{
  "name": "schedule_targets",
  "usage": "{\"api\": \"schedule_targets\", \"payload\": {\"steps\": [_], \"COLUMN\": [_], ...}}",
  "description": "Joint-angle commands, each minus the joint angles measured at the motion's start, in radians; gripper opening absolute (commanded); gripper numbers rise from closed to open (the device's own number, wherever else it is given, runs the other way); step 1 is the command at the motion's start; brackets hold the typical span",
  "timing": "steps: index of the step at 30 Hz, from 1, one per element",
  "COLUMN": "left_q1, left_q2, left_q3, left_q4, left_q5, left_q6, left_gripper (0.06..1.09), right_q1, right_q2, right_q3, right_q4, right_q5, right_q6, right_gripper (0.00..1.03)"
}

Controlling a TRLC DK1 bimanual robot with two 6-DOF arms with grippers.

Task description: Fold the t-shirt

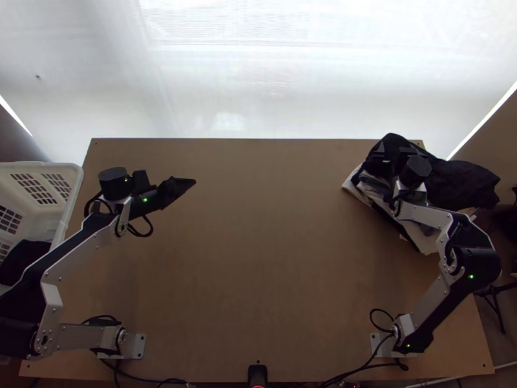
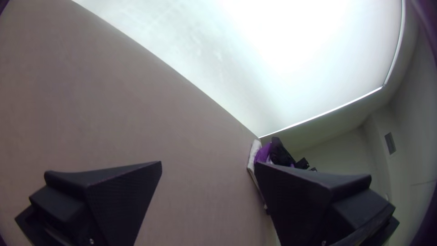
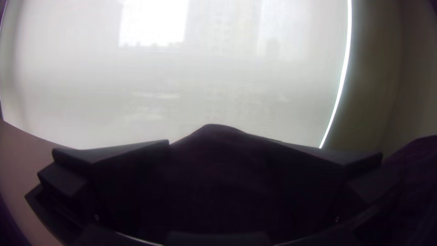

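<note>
In the top view my left gripper (image 1: 183, 184) is over the left part of the table, away from the cloth. Its two fingers stand apart in the left wrist view, the gripper (image 2: 208, 162) holding nothing. My right gripper (image 1: 386, 154) is at a bunched black cloth (image 1: 462, 181) on the pile at the table's far right corner. In the right wrist view the gripper (image 3: 221, 142) has its fingers spread, with dark cloth (image 3: 214, 168) rising between them. Whether this cloth is the t-shirt I cannot tell.
Under the black cloth lie white and grey cloths (image 1: 423, 240), partly beneath the right arm. A white basket (image 1: 72, 187) with dark cloth inside stands beyond the table's left edge. Bare wooden table (image 1: 258, 258) lies between the arms.
</note>
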Motion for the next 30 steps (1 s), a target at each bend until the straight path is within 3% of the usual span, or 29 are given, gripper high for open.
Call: {"api": "schedule_targets", "payload": {"steps": [1,4,9,11,13,14,18,22,26,30], "left_q1": [0.031,0.063,0.103,0.156,0.198,0.221,0.354,0.417,0.509,0.543], "left_q2": [-0.066,-0.111,-0.259,-0.328,-0.413,-0.457,-0.578,-0.766,-0.942,-1.158], "left_q3": [0.010,0.061,0.092,0.082,0.049,0.024,-0.074,-0.221,-0.349,-0.499], "left_q4": [-0.016,-0.053,-0.067,-0.067,-0.061,-0.055,-0.029,-0.033,-0.063,-0.079], "left_q5": [-0.021,-0.052,-0.190,-0.211,-0.272,-0.283,-0.292,-0.309,-0.314,-0.315], "left_q6": [0.004,0.008,0.102,0.114,0.169,0.178,0.194,0.315,0.341,0.456], "left_gripper": [1.05,1.05,1.05,1.05,1.05,1.05,1.05,1.05,1.05,1.05], "right_q1": [0.028,0.044,0.051,0.050,0.042,0.042,0.048,0.080,0.099,0.172], "right_q2": [-0.237,-0.458,-0.785,-0.889,-0.981,-1.027,-1.173,-1.261,-1.382,-1.494], "right_q3": [-0.029,-0.061,-0.153,-0.213,-0.257,-0.276,-0.325,-0.397,-0.556,-0.733], "right_q4": [-0.035,-0.064,-0.067,-0.059,-0.076,-0.086,-0.130,-0.118,-0.099,-0.059], "right_q5": [0.004,0.004,0.010,0.044,0.055,0.055,0.053,0.050,0.038,0.023], "right_q6": [-0.025,-0.042,-0.033,0.007,0.105,0.102,0.082,0.071,0.059,0.005], "right_gripper": [0.98,0.98,0.98,0.98,0.98,0.98,0.98,0.98,0.98,0.98]}}
